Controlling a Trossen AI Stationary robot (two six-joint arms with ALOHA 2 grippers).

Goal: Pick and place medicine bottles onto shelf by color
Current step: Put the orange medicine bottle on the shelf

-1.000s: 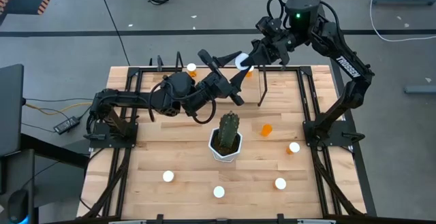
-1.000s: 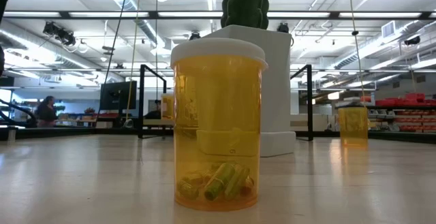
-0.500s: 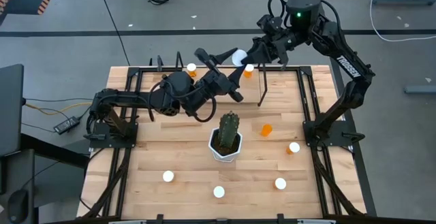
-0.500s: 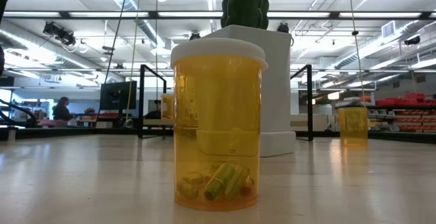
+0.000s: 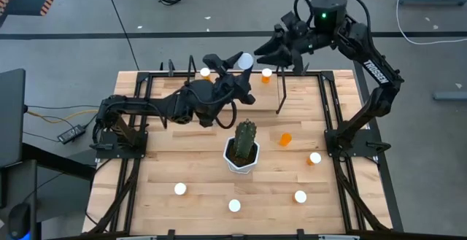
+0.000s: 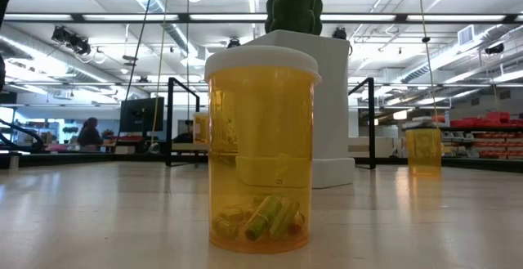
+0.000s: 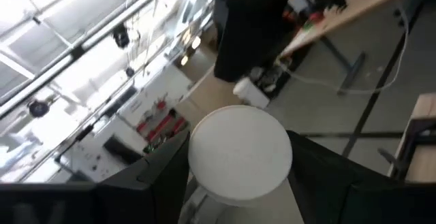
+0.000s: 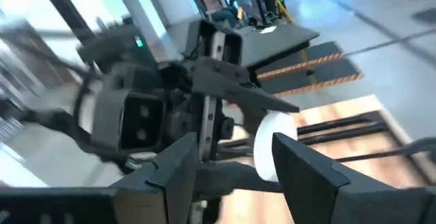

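Seen from above, the left gripper (image 5: 237,60) had sunk slightly and tilted back over the half second before, its jaws clamped on a white-capped medicine bottle (image 5: 245,60) now held above the shelf (image 5: 292,79) at the far edge of the surface. The right gripper (image 5: 266,50), jaws half open and empty, had pulled back just beside it. Placement was not yet done

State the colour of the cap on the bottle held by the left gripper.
White; the bottle cap shows best in the left wrist view, between the left gripper fingers.
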